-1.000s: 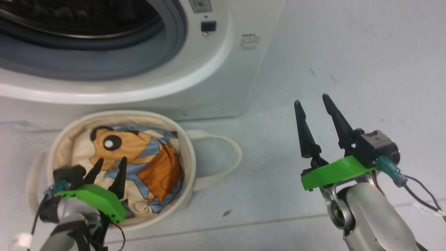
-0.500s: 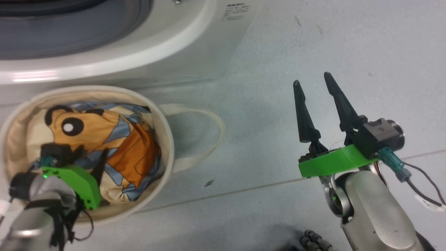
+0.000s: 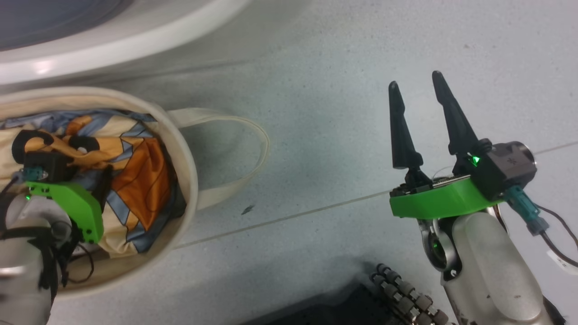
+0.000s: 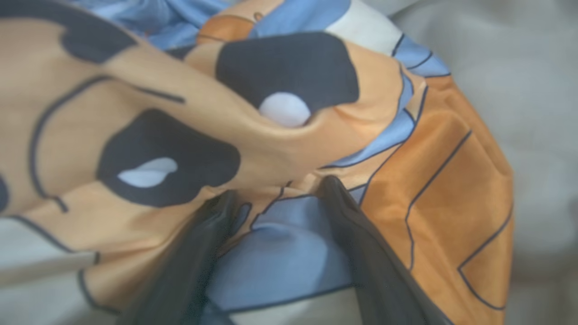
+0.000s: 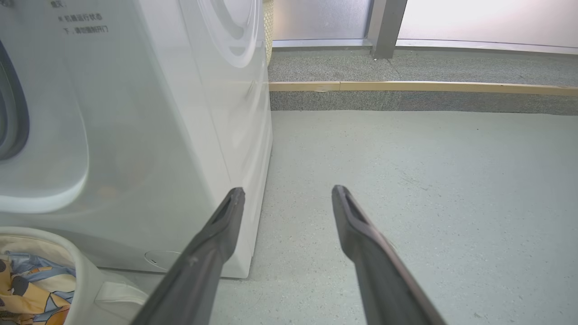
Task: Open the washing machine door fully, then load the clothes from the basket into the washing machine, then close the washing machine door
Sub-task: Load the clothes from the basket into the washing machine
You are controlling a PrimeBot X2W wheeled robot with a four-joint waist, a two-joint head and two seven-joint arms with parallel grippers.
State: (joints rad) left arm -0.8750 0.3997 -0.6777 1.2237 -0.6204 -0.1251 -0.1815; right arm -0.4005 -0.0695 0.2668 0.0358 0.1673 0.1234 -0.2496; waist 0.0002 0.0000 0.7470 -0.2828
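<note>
Grey floor (image 3: 316,90) in head view: basket (image 3: 188,149) near left, just before the washing machine (image 3: 135,40); right gripper (image 3: 415,80) spread wide, idle at right. Left wrist view: left gripper (image 4: 277,189) wide, tips astride a fold of the clothes (image 4: 429,180) in the basket (cartoon print on top). Sink deeper, then pinch a thick bunch.

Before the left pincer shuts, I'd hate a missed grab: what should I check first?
1. Left pincer open: ok.
2. Printed garment lies between its fingers: ok.
3. Garment sits inside the basket: ok.
4. Right pincer open, over bare floor, apart from the basket: ok.
5. Door of the washing machine fully open: cannot tell.
</note>
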